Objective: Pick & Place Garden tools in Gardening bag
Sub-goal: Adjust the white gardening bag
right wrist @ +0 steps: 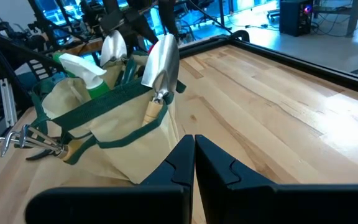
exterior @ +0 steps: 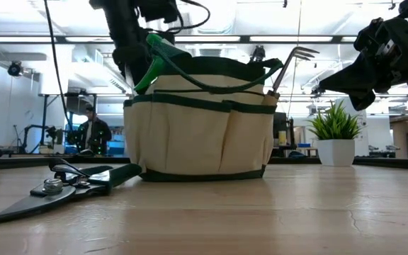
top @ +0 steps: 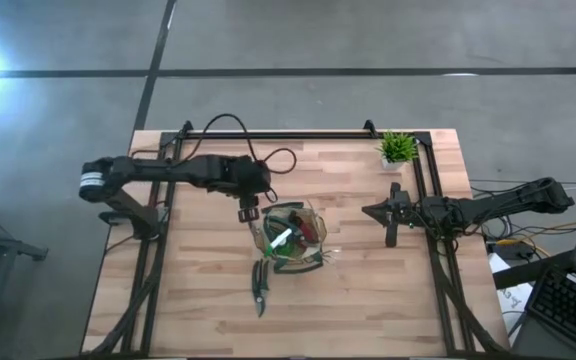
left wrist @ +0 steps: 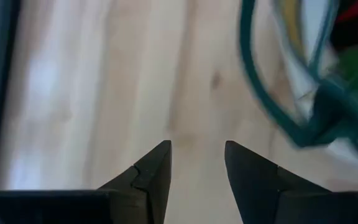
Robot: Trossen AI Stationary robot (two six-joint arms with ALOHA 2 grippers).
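Left hand, fingers partly apart and empty, hovers just beside the bag holding most tools; the shears on the table below it likely come next; right hand waits closed.

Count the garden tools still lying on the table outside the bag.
1: the black pruning shears lie flat on the wooden table, just beside the cream fabric gardening bag with dark green trim. Others may be hidden behind the bag.

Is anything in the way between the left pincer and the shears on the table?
Yes, the bag. The left pincer hangs by the bag, and part of the bag lies between it and the shears.
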